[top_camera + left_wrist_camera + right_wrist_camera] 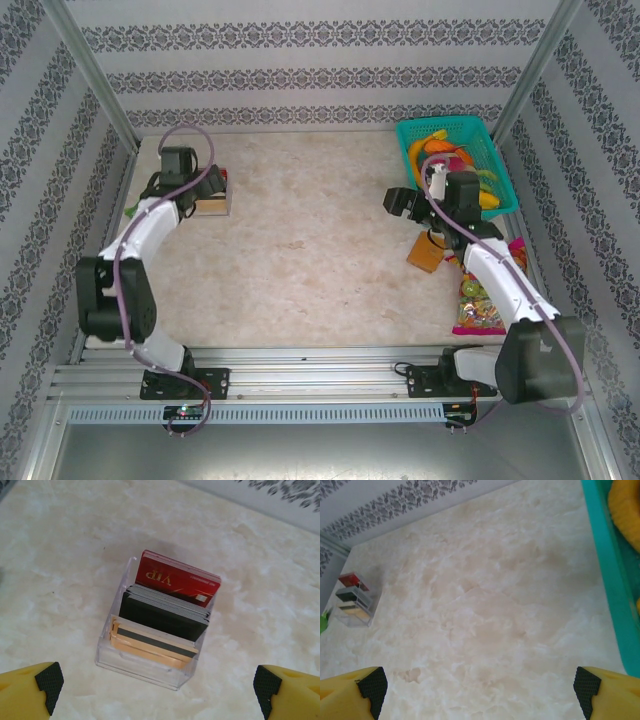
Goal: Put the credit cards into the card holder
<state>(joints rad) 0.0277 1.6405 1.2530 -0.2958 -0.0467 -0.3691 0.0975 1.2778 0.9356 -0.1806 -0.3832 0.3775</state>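
Observation:
The credit cards stand on edge in a small clear plastic box (145,662): a red card (175,580) at the back, a black stack (162,615) in the middle, tan cards (152,642) in front. My left gripper (157,690) hovers just above the box, open, with nothing between its fingers. In the top view the box (213,203) sits at the far left under the left gripper (205,188). The orange-tan card holder (425,257) lies at the right, partly under my right arm. My right gripper (477,687) is open over bare table, also seen as the right gripper (400,203) left of the holder.
A teal basket (500,170) with yellow and orange toys stands at the back right, its wall (607,585) close to the right gripper. A colourful snack bag (478,308) lies near the right edge. Patterned walls enclose the marble-look table (310,260).

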